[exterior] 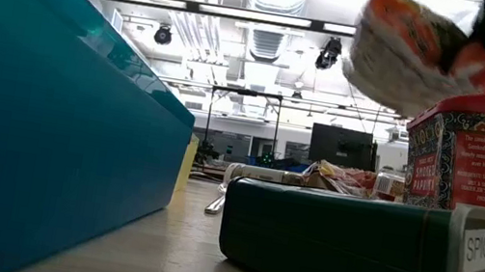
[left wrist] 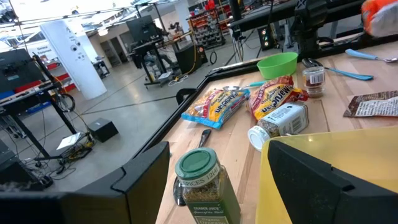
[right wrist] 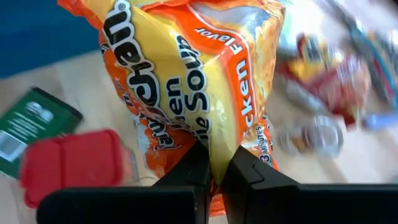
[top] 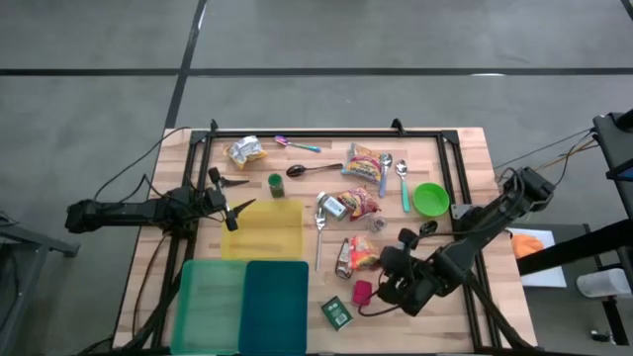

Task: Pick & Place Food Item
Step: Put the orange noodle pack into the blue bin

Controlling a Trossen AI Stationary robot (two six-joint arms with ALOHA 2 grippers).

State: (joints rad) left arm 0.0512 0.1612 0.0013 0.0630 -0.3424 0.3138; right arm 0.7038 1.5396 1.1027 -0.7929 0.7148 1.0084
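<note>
Noodle-soup packet (right wrist: pixel 186 81), orange and yellow, pinched at its lower edge by right gripper (right wrist: pixel 214 171), fingers closed tight on the wrapper. Lifted off worktop (top: pixel 465 148), just above red spice tin (top: pixel 362 291) and near green spice tin (top: pixel 336 312), to the right of teal bin (top: pixel 277 307). Left gripper (top: pixel 229 206) parked at the far edge of yellow tray (top: pixel 267 232), fingers spread wide, holding nothing, green-lidded spice jar (left wrist: pixel 202 183) just beside it. Beyond the tray: green bowl (top: pixel 430 199), snack bags, spoons.
</note>
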